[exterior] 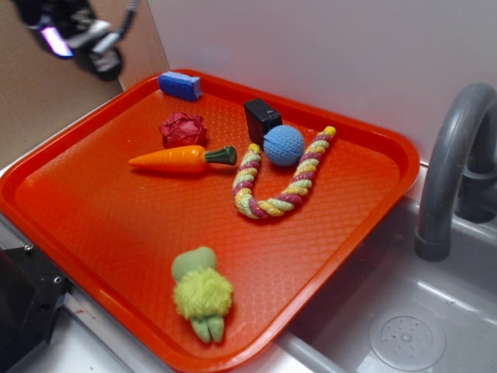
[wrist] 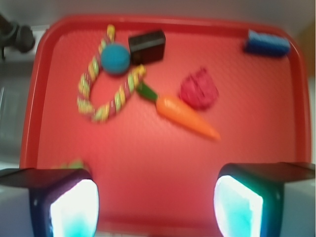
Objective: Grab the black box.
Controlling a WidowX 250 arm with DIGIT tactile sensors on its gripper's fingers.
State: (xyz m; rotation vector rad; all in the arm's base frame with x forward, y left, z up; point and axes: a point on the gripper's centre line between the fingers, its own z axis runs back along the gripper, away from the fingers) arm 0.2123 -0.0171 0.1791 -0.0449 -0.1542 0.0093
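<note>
- The black box (exterior: 261,119) sits on the orange tray (exterior: 116,225), toward the tray's far edge, and nothing grips it.
- The blue knit ball (exterior: 283,145) lies just beside the black box, on the side nearer the faucet; the two look to be touching or nearly so.
- A striped rope toy (exterior: 273,186) curves in a U around the ball; one of its ends lies just in front of the black box.
- A toy carrot (exterior: 180,158) lies near the black box, its green top pointing toward the rope.
- A red crinkled ball (exterior: 182,128) rests just beside the carrot, level with the black box and farther from the faucet.
- A blue rectangular block (exterior: 180,85) lies at the tray's far rim, well apart from the black box.
- A green plush toy (exterior: 201,294) lies at the tray's near edge, far from the black box.
- The gripper (wrist: 157,205) hangs above the tray, well apart from the black box; its jaws are spread wide with nothing between them, only bare tray.
- A grey faucet (exterior: 454,163) rises over the sink (exterior: 404,326) beside the tray.
</note>
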